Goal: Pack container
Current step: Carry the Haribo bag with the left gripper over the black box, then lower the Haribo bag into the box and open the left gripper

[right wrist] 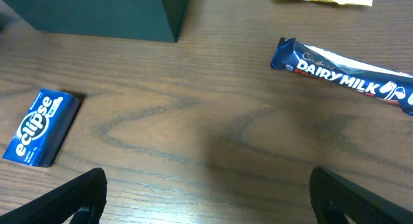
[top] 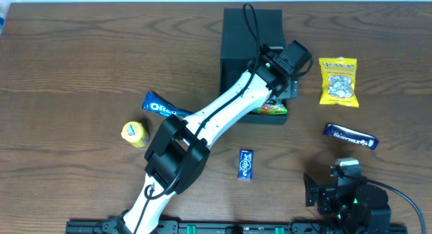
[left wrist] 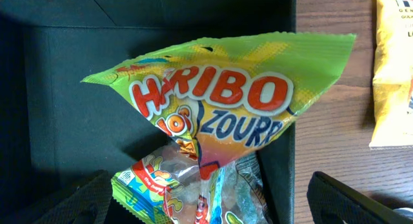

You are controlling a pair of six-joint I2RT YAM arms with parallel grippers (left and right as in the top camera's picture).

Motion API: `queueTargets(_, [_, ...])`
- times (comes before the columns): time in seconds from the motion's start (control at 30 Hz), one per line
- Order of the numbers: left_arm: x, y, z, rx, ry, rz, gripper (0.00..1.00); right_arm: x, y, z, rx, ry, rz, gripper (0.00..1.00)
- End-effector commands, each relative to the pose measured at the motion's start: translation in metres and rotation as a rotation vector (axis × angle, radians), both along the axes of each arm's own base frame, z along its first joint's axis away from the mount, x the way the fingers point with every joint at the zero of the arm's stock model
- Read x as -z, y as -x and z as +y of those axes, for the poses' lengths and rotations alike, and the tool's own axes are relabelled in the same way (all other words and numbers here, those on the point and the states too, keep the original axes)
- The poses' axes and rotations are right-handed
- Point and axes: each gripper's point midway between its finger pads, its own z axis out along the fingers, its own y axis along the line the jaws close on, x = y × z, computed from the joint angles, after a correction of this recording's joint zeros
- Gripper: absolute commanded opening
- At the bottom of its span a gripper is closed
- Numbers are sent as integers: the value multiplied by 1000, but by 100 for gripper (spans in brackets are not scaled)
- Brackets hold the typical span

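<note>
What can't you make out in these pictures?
- Oreo pack: overhead, the left arm covers one end.
- Container: overhead, the arm hides most of its inside.
- Packet under the Haribo bag: left wrist, the bag and bottom edge cut off its name.
- Dairy Milk bar: right wrist, the right edge cuts it off.
</note>
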Motion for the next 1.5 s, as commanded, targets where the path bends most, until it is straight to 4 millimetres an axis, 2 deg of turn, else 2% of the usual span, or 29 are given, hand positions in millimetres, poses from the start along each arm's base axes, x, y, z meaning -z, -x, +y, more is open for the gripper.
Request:
queueTargets(0.0, [-4,-10,12,-32,-44,-48,96,3,1,-2,18,-3,8,99])
queueTargets(0.63, [-9,-21,22,-47,-103,-110,96,3,1,-2,18,-3,8,99])
queueTargets(0.8, [-3,-10,31,-41,-159,-73,96,3,1,-2,18,-3,8,99])
queueTargets(1.13, [36,-10,28,-30,-191,-27,96,3,1,-2,18,-3,8,99])
queueTargets(1.47, [52,-24,15,-33,-157,-61,96,3,1,-2,18,-3,8,99])
